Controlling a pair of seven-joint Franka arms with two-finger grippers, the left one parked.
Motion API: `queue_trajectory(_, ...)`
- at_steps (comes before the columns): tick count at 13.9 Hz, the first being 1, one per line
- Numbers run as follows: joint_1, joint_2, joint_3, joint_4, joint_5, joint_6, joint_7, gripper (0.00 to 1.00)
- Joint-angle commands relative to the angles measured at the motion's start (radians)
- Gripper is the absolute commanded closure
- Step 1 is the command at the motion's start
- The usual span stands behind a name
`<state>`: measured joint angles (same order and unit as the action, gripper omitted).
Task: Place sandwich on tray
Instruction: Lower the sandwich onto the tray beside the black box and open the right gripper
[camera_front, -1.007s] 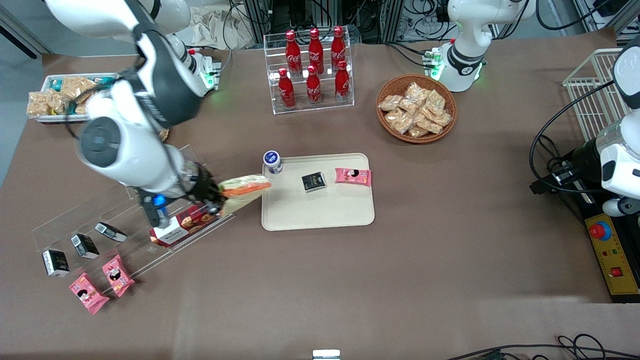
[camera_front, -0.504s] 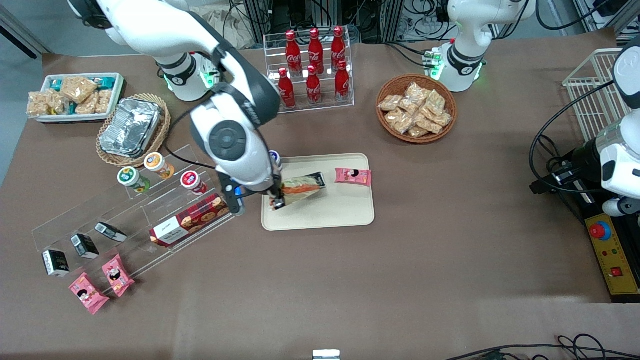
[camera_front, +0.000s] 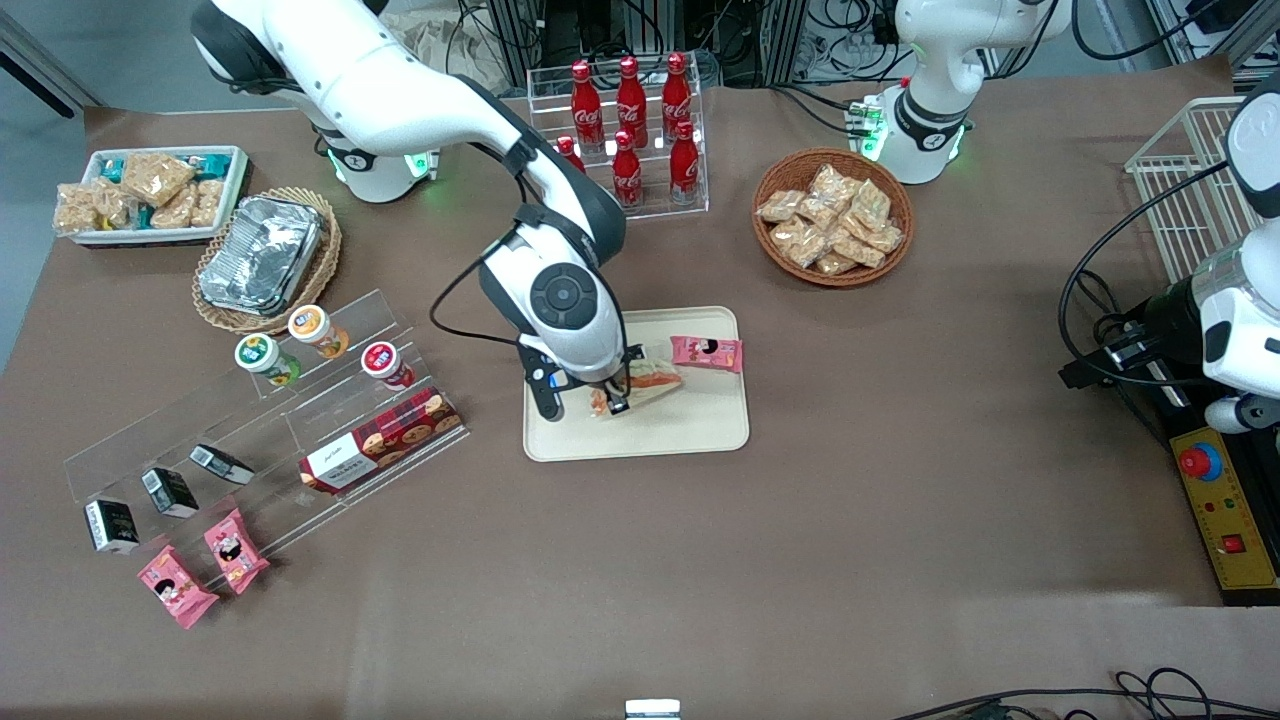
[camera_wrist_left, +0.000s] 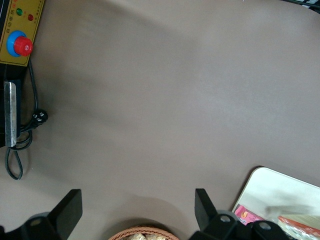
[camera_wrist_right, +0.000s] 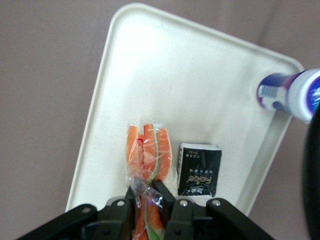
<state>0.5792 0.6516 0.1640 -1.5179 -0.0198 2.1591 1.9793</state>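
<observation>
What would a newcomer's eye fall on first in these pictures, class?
First, the big white arm reaching over the cream tray, its gripper shut on the wrapped sandwich with bright orange and green filling, just above the tray. Next, the rack of red cola bottles, farther from the front camera than the tray, and the wicker basket of snack packs toward the parked arm's end.

cola bottles (camera_front: 628, 130), snack basket (camera_front: 833, 217) (wicker), cups (camera_front: 318, 348)
</observation>
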Motion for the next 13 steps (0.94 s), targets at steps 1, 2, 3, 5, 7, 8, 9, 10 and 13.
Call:
queue_trajectory(1, 0.007, 0.029, -0.003, -0.007, -0.040, 0.059, 0.050, 1.00)
queue_trajectory(2, 0.007, 0.045, -0.003, -0.005, -0.051, 0.085, 0.067, 1.00)
queue_trajectory(3, 0.007, 0.054, -0.004, -0.005, -0.061, 0.103, 0.082, 1.00)
queue_trajectory(5, 0.002, 0.063, -0.006, -0.002, -0.066, 0.110, 0.090, 1.00)
queue_trajectory(7, -0.010, 0.065, -0.015, 0.001, -0.063, 0.111, 0.101, 1.00)
queue_trajectory(8, -0.009, 0.069, -0.030, 0.002, -0.061, 0.113, 0.102, 1.00)
queue_trajectory(9, -0.010, 0.071, -0.032, 0.005, -0.058, 0.113, 0.102, 1.00)
queue_trajectory(10, -0.010, 0.071, -0.043, 0.007, -0.057, 0.113, 0.104, 1.00)
queue_trajectory(13, -0.022, 0.071, -0.052, 0.008, -0.046, 0.113, 0.102, 1.00)
